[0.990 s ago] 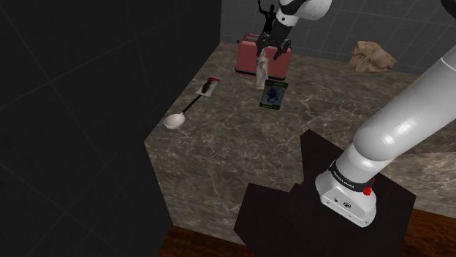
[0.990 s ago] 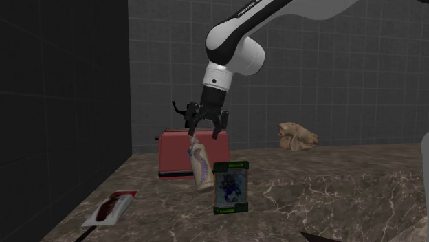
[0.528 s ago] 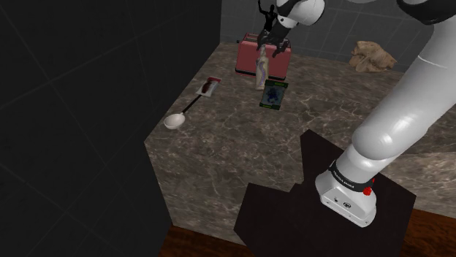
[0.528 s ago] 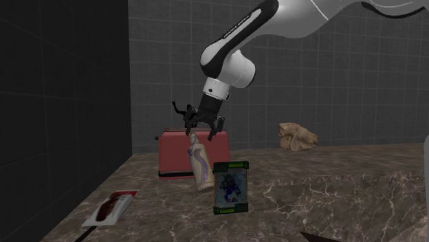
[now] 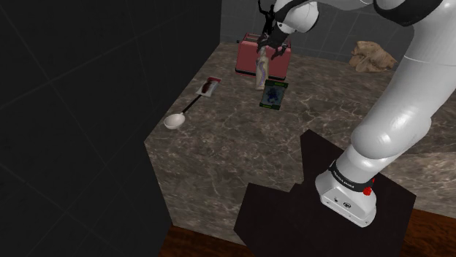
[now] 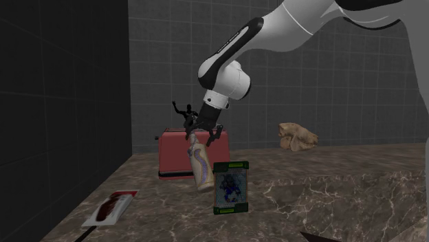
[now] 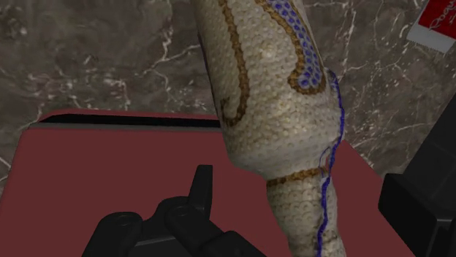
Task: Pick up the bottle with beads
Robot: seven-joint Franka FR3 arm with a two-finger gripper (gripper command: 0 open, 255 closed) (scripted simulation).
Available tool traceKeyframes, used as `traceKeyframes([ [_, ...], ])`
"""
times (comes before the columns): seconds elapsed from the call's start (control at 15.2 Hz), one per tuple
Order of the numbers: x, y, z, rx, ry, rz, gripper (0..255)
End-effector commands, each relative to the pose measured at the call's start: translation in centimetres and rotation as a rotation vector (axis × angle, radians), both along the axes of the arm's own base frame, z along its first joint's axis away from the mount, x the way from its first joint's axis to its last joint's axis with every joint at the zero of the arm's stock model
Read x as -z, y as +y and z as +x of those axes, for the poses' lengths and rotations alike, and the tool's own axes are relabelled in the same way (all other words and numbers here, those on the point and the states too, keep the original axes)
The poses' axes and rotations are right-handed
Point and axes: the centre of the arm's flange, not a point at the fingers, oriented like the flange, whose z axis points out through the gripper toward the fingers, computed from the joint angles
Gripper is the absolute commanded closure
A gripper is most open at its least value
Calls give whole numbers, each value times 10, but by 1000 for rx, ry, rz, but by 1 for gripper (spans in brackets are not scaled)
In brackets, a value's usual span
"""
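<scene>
Most of the task remains: the beaded bottle (image 6: 201, 167) stands tilted on the marbled counter (image 6: 330, 199), just in front of the red toaster (image 6: 172, 155), and the gripper (image 6: 205, 133) hangs over its neck, jaws apart and gripping nothing; closing and lifting are left to do

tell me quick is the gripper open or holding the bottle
Gripper: open, jaws apart on either side of the beaded bottle neck, not holding it.

The gripper (image 6: 203, 135) has tipped from upright to a clear slant over the top of the beaded bottle (image 6: 201, 168). Its wrist now sits off to one side of the bottle, not straight above. The arm (image 6: 289, 27) has swung lower above the bottle.
</scene>
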Motion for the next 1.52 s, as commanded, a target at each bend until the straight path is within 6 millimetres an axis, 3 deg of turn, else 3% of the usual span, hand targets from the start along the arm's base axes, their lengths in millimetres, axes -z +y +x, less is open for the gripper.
traceKeyframes([
  [0.0,10,-1,0,1,-1,0,0],
  [0.2,18,-1,0,1,-1,0,0],
  [0.26,18,-2,-1,1,-1,0,255],
  [0.86,18,-1,0,1,-1,0,255],
  [1.45,-30,-1,0,1,-1,0,255],
])
